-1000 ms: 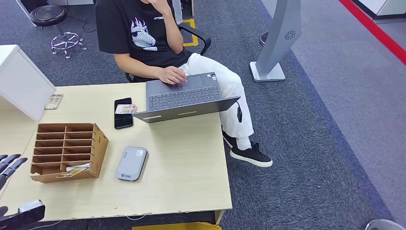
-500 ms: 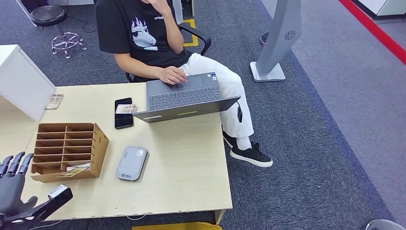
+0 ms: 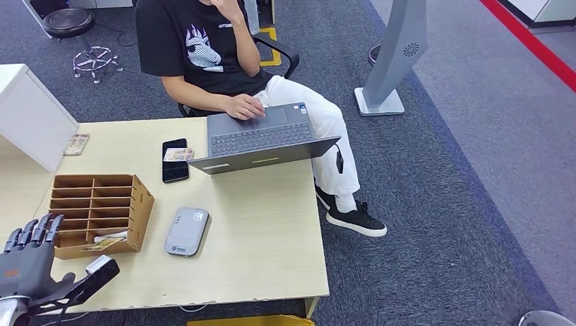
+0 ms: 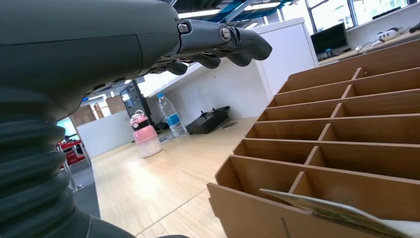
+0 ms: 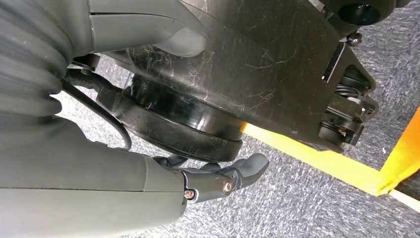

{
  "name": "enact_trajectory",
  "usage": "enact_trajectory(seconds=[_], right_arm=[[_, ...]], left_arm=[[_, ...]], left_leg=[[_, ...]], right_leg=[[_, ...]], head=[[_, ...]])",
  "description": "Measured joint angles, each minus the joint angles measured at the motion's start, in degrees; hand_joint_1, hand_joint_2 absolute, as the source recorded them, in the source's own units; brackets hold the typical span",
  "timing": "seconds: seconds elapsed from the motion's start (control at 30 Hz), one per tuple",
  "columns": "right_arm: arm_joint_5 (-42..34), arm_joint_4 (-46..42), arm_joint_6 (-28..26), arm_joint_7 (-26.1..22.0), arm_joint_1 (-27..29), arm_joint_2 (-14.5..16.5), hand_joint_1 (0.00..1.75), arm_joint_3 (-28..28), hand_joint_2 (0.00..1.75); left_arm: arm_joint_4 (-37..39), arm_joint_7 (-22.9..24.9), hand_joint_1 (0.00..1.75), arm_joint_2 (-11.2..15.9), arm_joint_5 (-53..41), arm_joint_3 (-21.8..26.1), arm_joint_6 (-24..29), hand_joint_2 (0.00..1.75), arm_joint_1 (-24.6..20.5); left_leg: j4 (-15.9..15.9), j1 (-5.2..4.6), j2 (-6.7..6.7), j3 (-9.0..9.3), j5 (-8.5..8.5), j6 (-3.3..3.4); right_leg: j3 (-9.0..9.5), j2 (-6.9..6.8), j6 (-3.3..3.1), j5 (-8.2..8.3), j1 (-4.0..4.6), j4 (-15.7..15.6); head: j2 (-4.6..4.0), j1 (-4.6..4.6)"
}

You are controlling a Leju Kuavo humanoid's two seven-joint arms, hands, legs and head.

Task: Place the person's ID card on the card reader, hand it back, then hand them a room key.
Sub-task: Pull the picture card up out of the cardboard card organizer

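Rising from the table's near-left corner, the left hand (image 3: 30, 261) has come up beside the brown slotted wooden organizer (image 3: 95, 214), fingers (image 3: 34, 231) spread and holding nothing. Well away from them, the person's small ID card (image 3: 178, 155) lies on the black phone (image 3: 174, 160) by the grey laptop (image 3: 261, 139). Between lies the flat grey card reader (image 3: 186, 231). Hanging low, the right hand (image 5: 218, 181) has curled, empty fingers.
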Motion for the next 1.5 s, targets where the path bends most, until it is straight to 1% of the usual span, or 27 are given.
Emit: enact_trajectory(seconds=[0.23, 0.43, 0.63, 0.9, 1.5], right_arm=[[1.6, -0.7, 0.0, 0.0, 0.5, 0.0, 0.00, -0.7, 1.75], [3.8, -1.9, 0.0, 0.0, 1.2, 0.0, 0.00, -2.2, 1.75], [4.3, -2.6, 0.0, 0.1, 1.9, 0.0, 0.00, -3.0, 1.75], [4.5, -3.1, 0.0, 0.2, 2.4, 0.0, 0.00, -3.6, 1.75], [7.4, -5.4, 0.0, 0.8, 3.8, 0.6, 0.00, -6.1, 1.75]], left_arm=[[2.8, -1.7, 0.00, -2.6, -1.3, -0.4, 2.0, 1.75, -2.1], [6.4, -4.0, 0.00, -5.2, -3.3, -0.5, 7.4, 1.75, -3.8], [8.6, -4.6, 0.00, -7.0, -3.5, -0.5, 7.7, 1.75, -4.7], [10.0, -4.7, 0.00, -8.2, -3.5, -0.5, 8.0, 1.75, -5.2], [12.9, -5.6, 0.00, -10.2, -3.2, -0.5, 9.6, 1.75, -6.0]], left_leg=[[0.0, 0.00, 0.00, 0.00, 0.00, 0.00], [0.0, -0.01, 0.01, 0.00, -0.01, 0.00], [0.0, -0.01, 0.02, 0.00, 0.00, 0.00], [0.0, -0.01, 0.02, 0.00, 0.00, 0.00], [0.0, 0.00, 0.02, 0.00, 0.00, 0.00]], right_leg=[[0.00, 0.00, 0.00, 0.00, 0.00, 0.0], [-0.01, 0.00, 0.00, 0.00, 0.00, 0.0], [-0.01, 0.01, 0.00, 0.00, 0.00, 0.0], [-0.01, 0.01, 0.00, 0.00, 0.00, 0.0], [-0.01, 0.01, 0.00, 0.00, 0.00, 0.0]], head=[[0.00, 0.01], [-0.01, -0.01], [-0.01, 0.00], [0.00, 0.01], [-0.01, 0.00]])
